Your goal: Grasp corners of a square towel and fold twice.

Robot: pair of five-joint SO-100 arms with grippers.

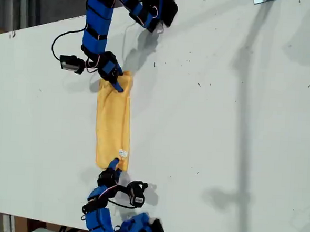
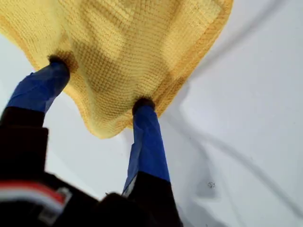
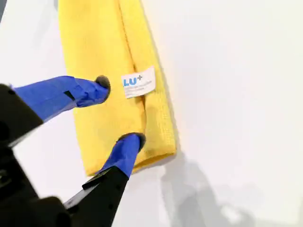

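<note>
Exterior view shows the towel folded once, soft and limp; my first gripper and my second gripper hang spread over its end corners.

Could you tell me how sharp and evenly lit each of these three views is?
Exterior view: sharp, long soft shadows across the table. First wrist view: towel weave crisp, the arm's body blurred. Second wrist view: bright, tag lettering partly legible, pincer base blurred.
</note>
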